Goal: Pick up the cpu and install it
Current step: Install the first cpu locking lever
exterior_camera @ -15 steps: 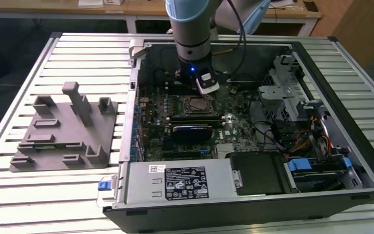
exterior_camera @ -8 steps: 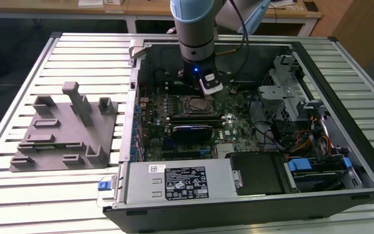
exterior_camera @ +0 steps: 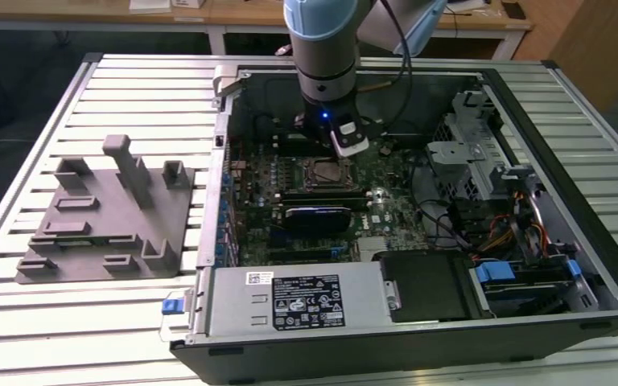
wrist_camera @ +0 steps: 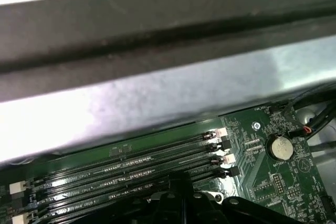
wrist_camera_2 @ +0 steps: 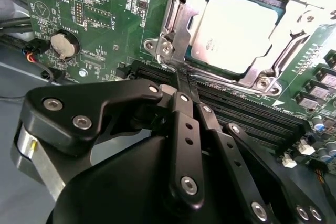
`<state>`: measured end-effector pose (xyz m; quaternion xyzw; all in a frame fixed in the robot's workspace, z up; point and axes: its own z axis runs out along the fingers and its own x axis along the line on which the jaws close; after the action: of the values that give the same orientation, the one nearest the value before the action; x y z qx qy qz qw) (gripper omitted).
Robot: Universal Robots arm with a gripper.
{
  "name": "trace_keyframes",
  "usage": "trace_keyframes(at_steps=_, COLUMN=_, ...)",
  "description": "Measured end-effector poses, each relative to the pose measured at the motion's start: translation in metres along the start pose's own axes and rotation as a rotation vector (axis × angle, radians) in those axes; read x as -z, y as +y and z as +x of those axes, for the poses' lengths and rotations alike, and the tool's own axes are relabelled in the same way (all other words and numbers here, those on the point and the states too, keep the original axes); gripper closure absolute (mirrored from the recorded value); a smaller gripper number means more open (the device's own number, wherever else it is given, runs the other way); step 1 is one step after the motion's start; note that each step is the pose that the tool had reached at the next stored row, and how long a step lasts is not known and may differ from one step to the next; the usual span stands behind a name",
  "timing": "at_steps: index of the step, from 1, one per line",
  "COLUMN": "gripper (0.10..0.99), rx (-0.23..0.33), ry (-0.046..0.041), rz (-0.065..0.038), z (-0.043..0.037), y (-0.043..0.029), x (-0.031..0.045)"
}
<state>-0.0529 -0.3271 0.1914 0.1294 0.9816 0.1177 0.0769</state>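
Note:
The cpu [wrist_camera_2: 236, 27], a small square chip with a pale silver top, lies in its socket on the green motherboard [wrist_camera_2: 105, 9], with a metal retention frame [wrist_camera_2: 173, 30] around it. In the exterior view the socket [exterior_camera: 325, 170] sits mid-board inside the open computer case. My gripper [wrist_camera_2: 181, 80] hovers just beside the socket, over the black memory slots [wrist_camera_2: 247, 114]. Its black fingers [wrist_camera_2: 184, 129] meet at the tips with nothing between them. In the exterior view the gripper [exterior_camera: 349, 147] hangs from the arm at the socket's far edge.
A grey moulded fixture [exterior_camera: 105, 213] stands on the slatted table at the exterior view's left of the case. Inside the case are a power supply [exterior_camera: 298, 301], a drive cage [exterior_camera: 481, 153], coloured cables [exterior_camera: 513, 233] and a black glossy component [exterior_camera: 318, 217]. A coin battery [wrist_camera: 280, 147] sits near the memory slots [wrist_camera: 131, 166].

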Motion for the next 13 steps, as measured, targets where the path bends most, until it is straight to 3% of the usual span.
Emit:
trace_keyframes(at_steps=8, gripper=0.980, rx=-0.002, ry=-0.0004, rz=0.000, z=-0.0012, y=0.0021, x=0.0083)
trace_keyframes(at_steps=13, gripper=0.980, rx=-0.002, ry=-0.0005, rz=0.000, z=-0.0012, y=0.0022, x=0.0084)
